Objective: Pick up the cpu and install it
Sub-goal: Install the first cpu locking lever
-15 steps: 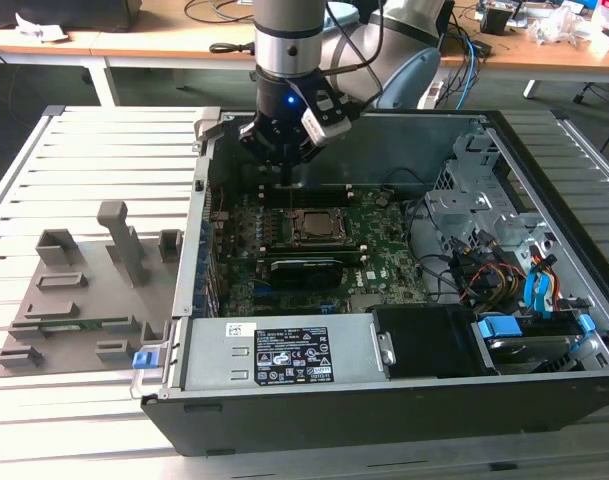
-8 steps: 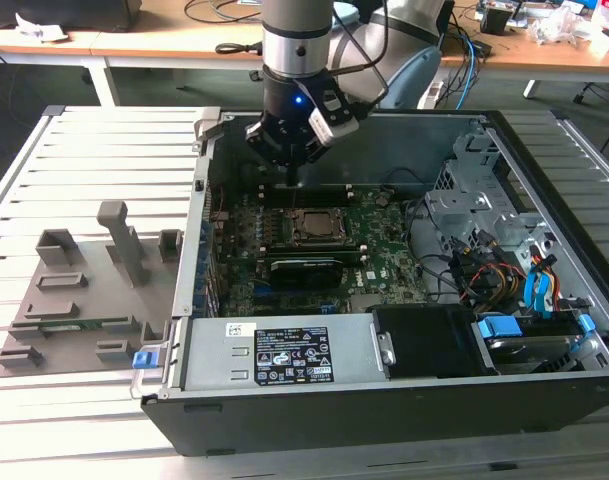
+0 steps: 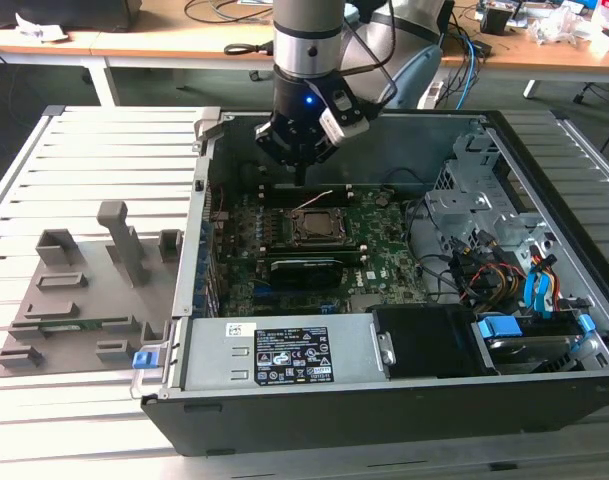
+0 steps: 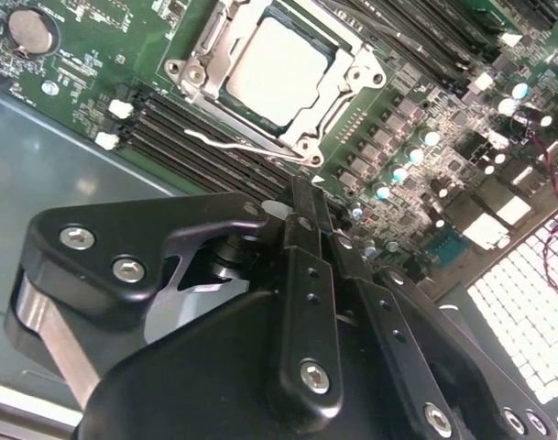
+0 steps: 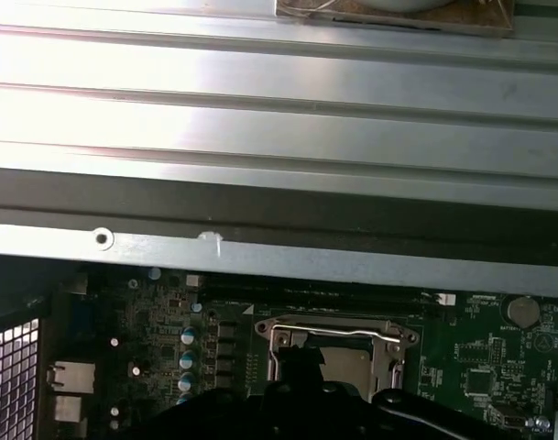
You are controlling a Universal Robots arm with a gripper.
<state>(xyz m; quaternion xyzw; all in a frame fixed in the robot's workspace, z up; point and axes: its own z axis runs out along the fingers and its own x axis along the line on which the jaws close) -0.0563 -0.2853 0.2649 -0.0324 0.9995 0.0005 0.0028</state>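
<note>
The cpu, a pale silver square, lies flat in the motherboard socket, inside its metal frame. In the exterior view the cpu sits mid-board in the open computer case. My gripper hangs just above the board, behind the socket toward the case's far wall. In the second wrist view the gripper has its two narrow black fingers pressed together with nothing between them, a short way off the socket's edge. The first wrist view shows the cpu partly hidden by the black fingers.
Grey moulded holder blocks stand on the slotted table at the exterior view's left. Inside the case are memory slots, a power supply at the front, and a drive cage with cables at the exterior view's right.
</note>
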